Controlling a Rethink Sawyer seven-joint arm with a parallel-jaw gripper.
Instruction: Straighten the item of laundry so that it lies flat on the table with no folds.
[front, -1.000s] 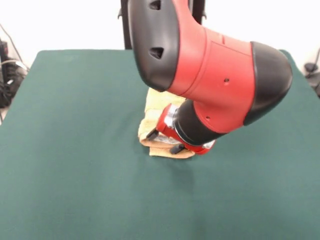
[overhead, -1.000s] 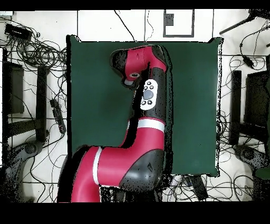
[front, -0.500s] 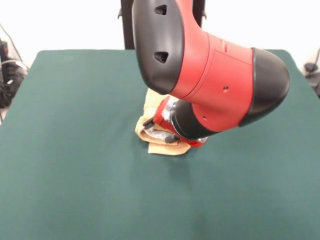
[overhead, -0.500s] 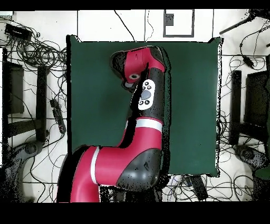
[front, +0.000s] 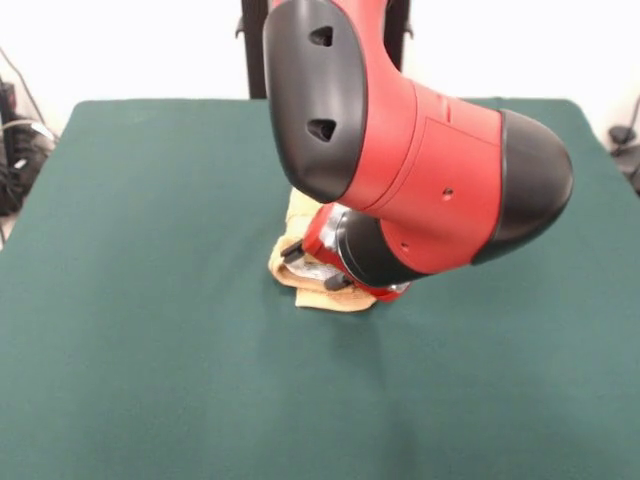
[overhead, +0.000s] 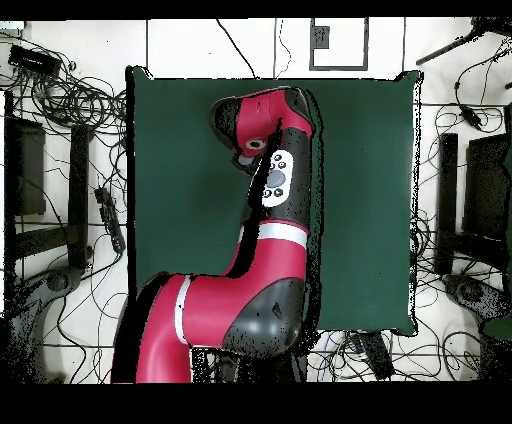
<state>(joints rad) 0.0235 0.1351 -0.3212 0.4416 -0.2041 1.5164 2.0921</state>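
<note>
The orange-tan towel (front: 296, 283) lies bunched and folded near the middle of the green table (front: 150, 300); most of it is hidden by the arm. My gripper (front: 313, 267) is low over the towel, with its two dark fingertips (front: 292, 251) spread apart and down on the cloth. The jaws look open and nothing is lifted. In the overhead view the arm (overhead: 268, 150) covers both the towel and the gripper, and only the table (overhead: 170, 180) shows around it.
The red and black arm (front: 420, 170) fills the middle of the front view. Green cloth lies all around the towel. Cables (overhead: 70, 100) and stands lie on the floor beyond the table's edges.
The gripper has moved slightly to the picture's left and a little farther from the camera, and the towel's near edge has shifted left with it. The gap between the fingertips is unchanged.
</note>
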